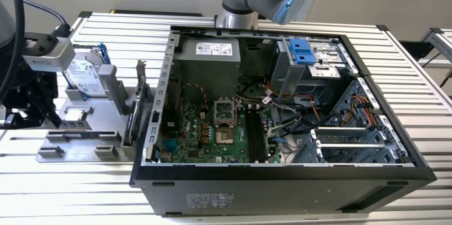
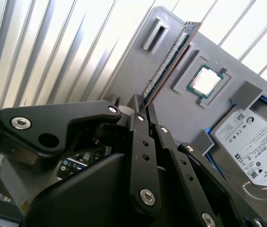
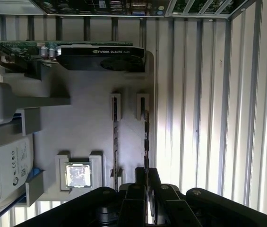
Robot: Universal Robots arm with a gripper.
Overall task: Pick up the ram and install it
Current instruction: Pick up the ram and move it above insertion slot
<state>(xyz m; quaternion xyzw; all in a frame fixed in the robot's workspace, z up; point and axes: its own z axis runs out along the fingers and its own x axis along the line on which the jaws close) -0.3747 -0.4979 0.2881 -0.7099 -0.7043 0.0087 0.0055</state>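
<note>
The black multi-link gripper (image 2: 142, 109) has its fingers drawn together on the ram (image 2: 168, 59), a long, narrow, dark circuit-board stick seen edge-on. The stick is held in the air above the flat grey plastic holder tray (image 2: 180, 120), beside the open computer case at the exterior view's left. It has cleared its grey end bracket (image 3: 142, 106). The hold looks to be on the broad faces, toward the near end, with most of the stick reaching out past the fingertips. The main risk, then, is that the board pivots or slips in the grasp and arrives tilted. Close neighbours add hazards: the small square silver CPU chip (image 2: 205, 80) sits just beside it in its recess, and the silver hard drive (image 2: 251, 142) and the black graphics card (image 3: 100, 59) are near. A sideways swing could knock any of them. Inside the black computer case (image 1: 282, 171), loose coloured cables (image 1: 282, 111) lie near the long black memory slots (image 1: 255, 137). A skewed board could catch them or seat unevenly.
</note>
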